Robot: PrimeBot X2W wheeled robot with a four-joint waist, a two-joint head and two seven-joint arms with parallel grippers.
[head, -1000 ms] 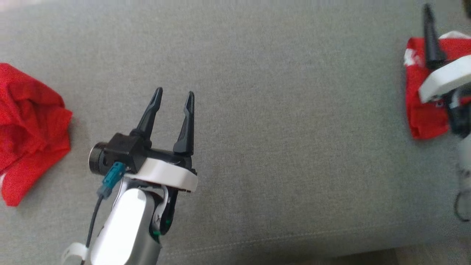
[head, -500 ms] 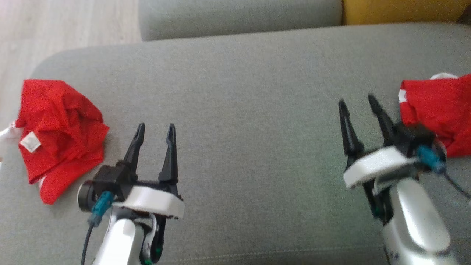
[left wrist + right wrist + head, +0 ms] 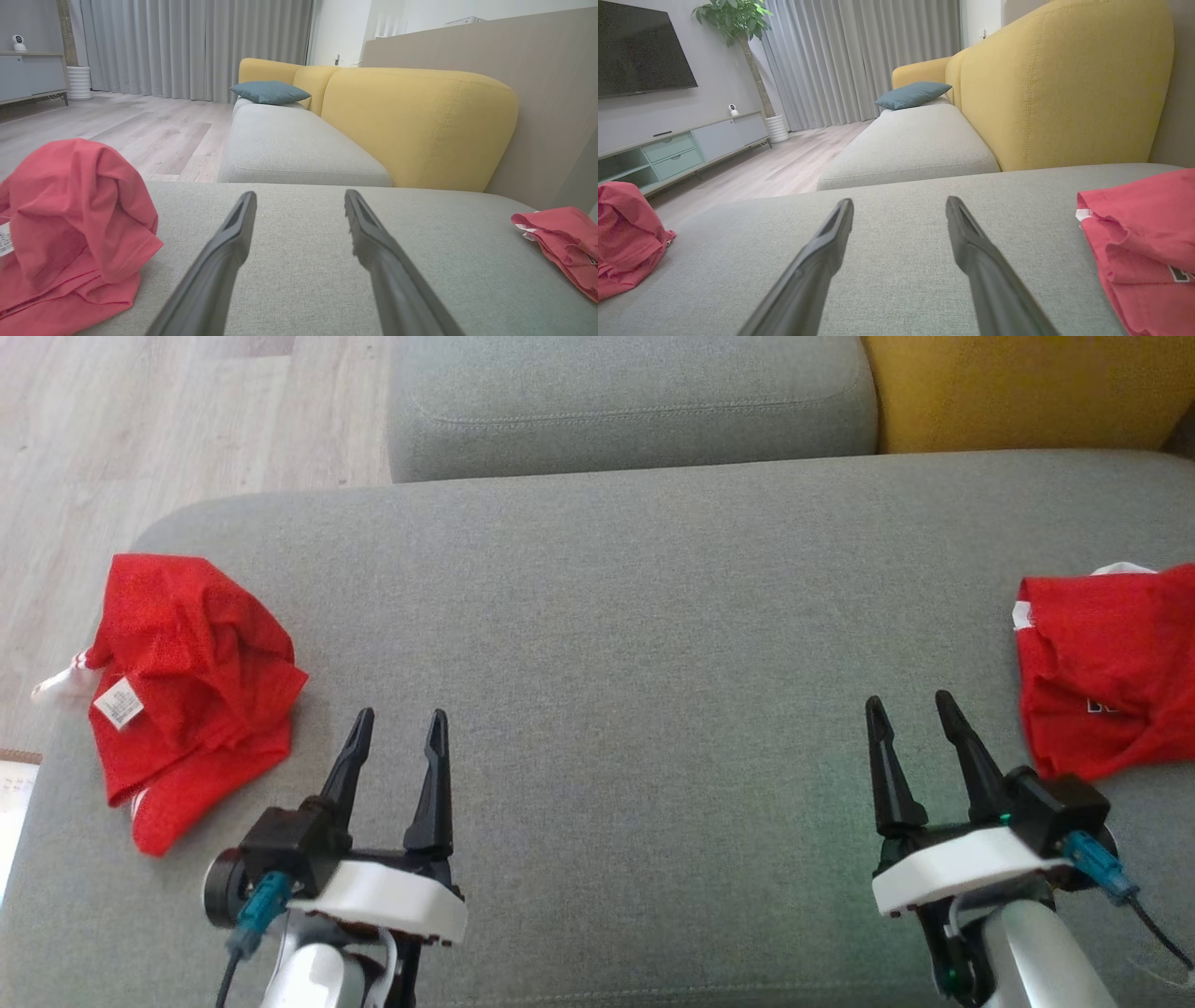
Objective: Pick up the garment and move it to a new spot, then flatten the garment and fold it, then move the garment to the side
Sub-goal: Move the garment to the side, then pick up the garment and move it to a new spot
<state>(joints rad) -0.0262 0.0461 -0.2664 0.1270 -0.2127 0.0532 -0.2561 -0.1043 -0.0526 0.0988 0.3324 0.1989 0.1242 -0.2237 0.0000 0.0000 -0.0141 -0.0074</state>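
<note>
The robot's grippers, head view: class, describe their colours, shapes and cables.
The left gripper and right gripper each have two long, tapering black fingers rising from a black block, set on a curved white collar. A teal connector with a dark cable plugs into each block's outer side. The forearms are glossy silver-white.

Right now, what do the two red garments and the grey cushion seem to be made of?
Left red garment: soft thin knit, likely cotton or polyester; it crumples in loose folds, matte. Right red garment: seemingly the same cloth. Grey cushion: coarse woven upholstery, matte, visible weave and stitched seam.
</note>
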